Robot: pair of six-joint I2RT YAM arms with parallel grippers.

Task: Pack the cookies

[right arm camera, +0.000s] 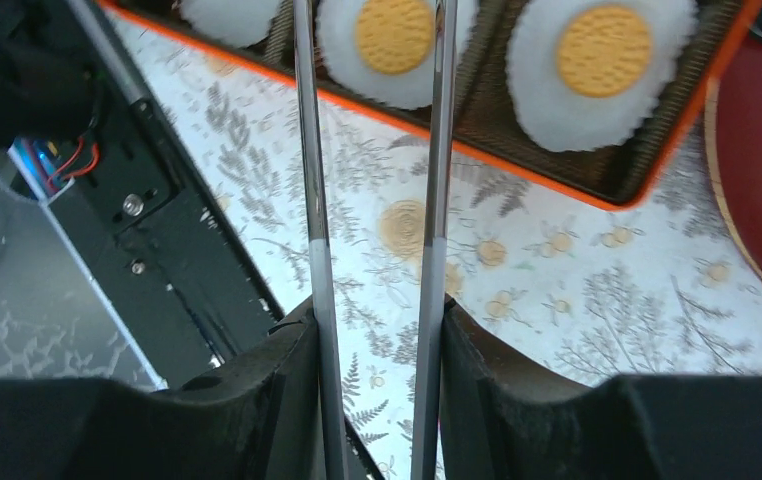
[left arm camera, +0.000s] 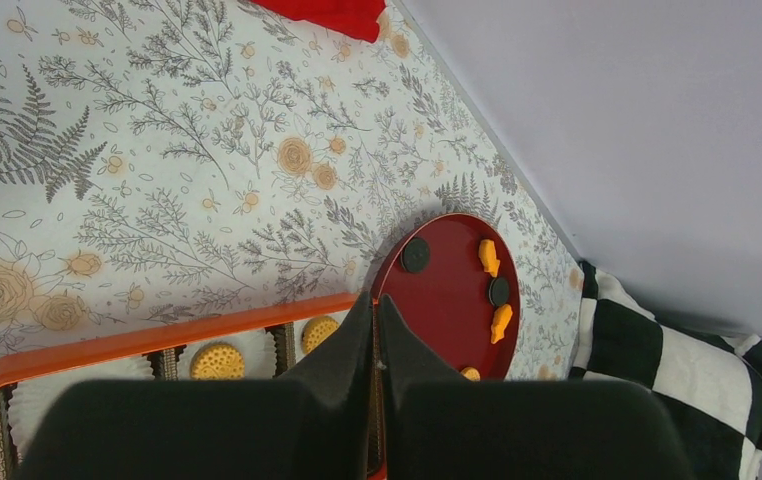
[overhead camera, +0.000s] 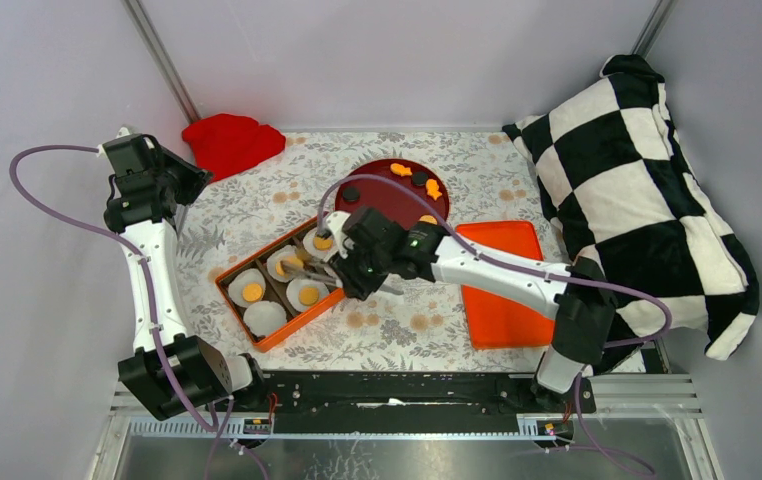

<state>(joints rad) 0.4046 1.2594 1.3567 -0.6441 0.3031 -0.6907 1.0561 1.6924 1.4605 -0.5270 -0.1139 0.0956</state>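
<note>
An orange box holds white liners, several with round yellow cookies in them; one liner is empty. My right gripper is shut on metal tongs, whose two arms reach over the box, either side of a cookie lying in its liner. The tong tips are at a cookie in the middle of the box's back row. Another cookie lies on the dark red plate. My left gripper is shut and empty, held high over the table's far left, away from the box.
The plate also carries orange fish-shaped pieces and black discs. A flat orange tray lies to the right of the box. A red cloth sits at the back left, a checkered pillow at the right.
</note>
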